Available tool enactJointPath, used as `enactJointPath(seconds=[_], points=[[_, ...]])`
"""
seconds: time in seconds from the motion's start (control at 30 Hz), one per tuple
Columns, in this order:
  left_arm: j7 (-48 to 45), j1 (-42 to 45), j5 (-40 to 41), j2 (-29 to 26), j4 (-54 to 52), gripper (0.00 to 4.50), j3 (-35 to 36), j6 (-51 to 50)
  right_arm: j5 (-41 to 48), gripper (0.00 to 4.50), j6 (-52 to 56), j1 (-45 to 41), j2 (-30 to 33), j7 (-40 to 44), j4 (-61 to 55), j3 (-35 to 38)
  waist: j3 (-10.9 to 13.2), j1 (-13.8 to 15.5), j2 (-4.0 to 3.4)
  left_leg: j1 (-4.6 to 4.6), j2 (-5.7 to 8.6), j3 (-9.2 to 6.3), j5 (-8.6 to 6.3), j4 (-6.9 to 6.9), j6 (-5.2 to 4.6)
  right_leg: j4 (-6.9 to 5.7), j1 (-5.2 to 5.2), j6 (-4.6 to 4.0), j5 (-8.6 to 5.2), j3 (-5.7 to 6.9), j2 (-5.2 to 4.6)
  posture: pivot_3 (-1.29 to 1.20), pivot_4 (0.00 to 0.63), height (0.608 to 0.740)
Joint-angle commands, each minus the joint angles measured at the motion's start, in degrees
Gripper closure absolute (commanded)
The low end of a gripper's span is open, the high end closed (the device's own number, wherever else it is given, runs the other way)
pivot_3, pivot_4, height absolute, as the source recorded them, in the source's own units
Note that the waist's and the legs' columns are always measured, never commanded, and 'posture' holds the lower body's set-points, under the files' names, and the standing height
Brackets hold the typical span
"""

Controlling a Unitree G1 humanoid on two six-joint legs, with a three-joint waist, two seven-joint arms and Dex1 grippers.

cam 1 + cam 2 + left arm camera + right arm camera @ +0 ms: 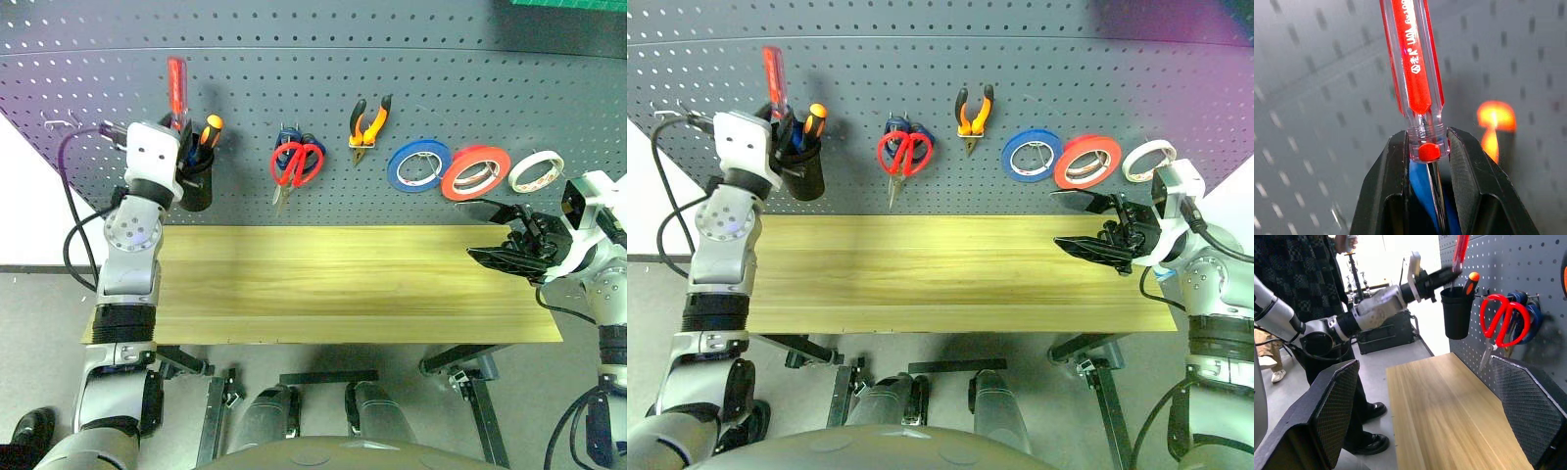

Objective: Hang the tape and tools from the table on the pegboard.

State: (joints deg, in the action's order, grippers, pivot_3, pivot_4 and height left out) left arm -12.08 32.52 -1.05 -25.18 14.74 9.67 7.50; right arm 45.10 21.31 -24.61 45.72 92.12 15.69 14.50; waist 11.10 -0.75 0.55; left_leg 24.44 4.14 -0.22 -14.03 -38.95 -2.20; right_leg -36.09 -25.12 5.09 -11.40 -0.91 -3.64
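- The left gripper point(1425, 161) is clamped on the red screwdriver point(177, 90), holding it upright over the black cup point(195, 181) on the pegboard point(323, 88); this seems the last item.
- Red scissors point(297, 162), pliers point(368, 125) and red tape point(474, 172) already hang.
- The bench point(343, 284) is bare.
- The right gripper point(495, 235) hovers with its jaws wide apart, empty.

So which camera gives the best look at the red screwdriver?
The left wrist view: the red screwdriver is close up, clamped between the left hand's fingers at the base of its handle. Both eye views show it small, standing upright above the black cup on the pegboard. The right wrist view catches it from the side, far off.
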Motion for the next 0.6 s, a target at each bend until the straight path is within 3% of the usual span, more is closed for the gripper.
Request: enactJointPath(seconds=[0.03, 0.1, 0.47, 0.6], points=[[1.9, -0.5, -0.1, 0.1, 1.2, 3.70, 0.9, 2.8, 0.3, 0.00, 0.6, -0.5, 1.2, 0.2, -2.1, 1.9, 0.0, 0.0, 0.00, 0.00, 0.00, 0.00, 0.00, 0.01, 0.00, 0.00, 0.00, 0.00, 0.00, 0.00, 0.00, -0.05, 0.165, 0.740], [-0.2, -0.9, 3.2, 1.0, 2.1, 3.70, 1.8, 2.1, 0.2, 0.00, 0.7, -0.7, 1.2, 0.2, -2.0, 1.8, 0.0, 0.0, 0.00, 0.00, 0.00, 0.00, 0.00, 0.01, -0.01, 0.01, 0.00, 0.00, 0.00, 0.00, -0.01, -0.05, 0.168, 0.740], [3.5, -0.1, 3.5, 1.2, 2.0, 0.01, 2.6, 1.9, -0.2, 0.00, 0.8, -1.6, 1.0, 0.3, -1.3, 1.8, 0.0, 0.0, -0.01, -0.02, 0.00, 0.00, -0.01, 0.02, -0.01, 0.01, 0.02, -0.02, -0.01, -0.01, -0.02, -0.05, 0.163, 0.740], [4.1, 0.1, 4.1, 1.7, -0.7, 0.01, 3.1, 1.6, -0.3, 0.00, 0.7, -2.0, 0.9, 0.3, -0.9, 1.8, 0.0, 0.0, 0.00, -0.01, 0.00, 0.00, -0.01, 0.02, -0.01, 0.02, 0.02, -0.01, -0.01, -0.01, -0.02, -0.05, 0.155, 0.740]])
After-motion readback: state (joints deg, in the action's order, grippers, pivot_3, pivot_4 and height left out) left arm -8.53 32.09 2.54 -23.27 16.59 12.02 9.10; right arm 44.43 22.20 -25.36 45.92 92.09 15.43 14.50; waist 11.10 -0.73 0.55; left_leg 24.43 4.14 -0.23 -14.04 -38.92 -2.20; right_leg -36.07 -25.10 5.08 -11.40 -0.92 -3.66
